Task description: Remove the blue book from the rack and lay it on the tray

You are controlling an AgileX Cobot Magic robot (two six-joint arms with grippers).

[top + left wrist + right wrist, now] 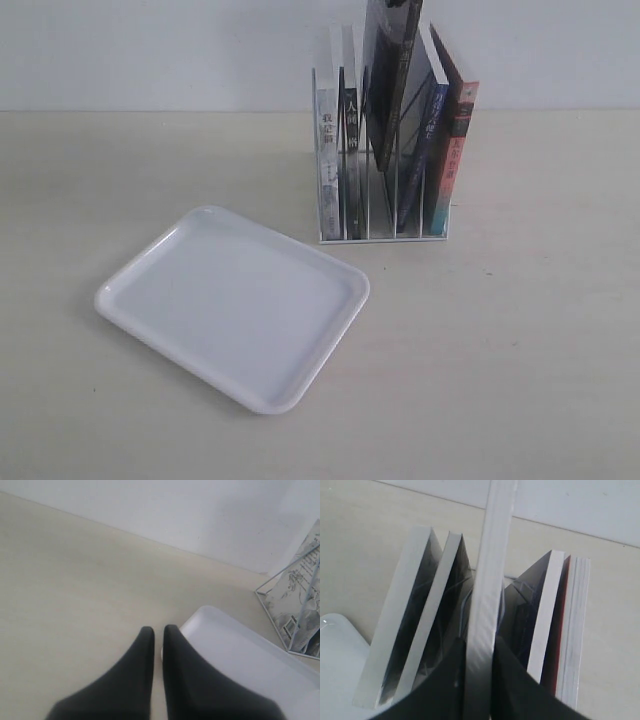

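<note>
Table (540, 350): pale beige wood-grain top, white wall along the far edge.

Tray (235, 300): glossy white plastic rectangle with rounded corners and a low rim. It lies flat on the left near part of the table, turned at an angle, with nothing on it. Its far right corner is near the rack but apart from it.

Rack (385, 238): small white wire book rack with upright loop dividers, standing at centre far and holding five books.

Blue book (395, 90): thin paperback in the rack's middle slot, standing higher than the other four. It tilts with its top to the right and runs out of the top of the exterior view. Its lower end hangs above the rack base, between the dividers. The spine looks very dark and the left face bluish under glare; the cover print cannot be read.

Other books, left to right:
- white-spined book (328, 150), upright
- black-spined book (350, 130), upright
- navy-spined book (428, 150) with white characters, leaning right
- pink-to-teal-spined book (458, 150), at the right end

Right gripper (479, 645): black fingers (507, 675) clamped on both faces of the blue book (487, 580), at its white page edge.

Left gripper (158, 632): fingers close together with only a thin slit between them, holding nothing. It is out of the exterior view, well short of the tray.
</note>
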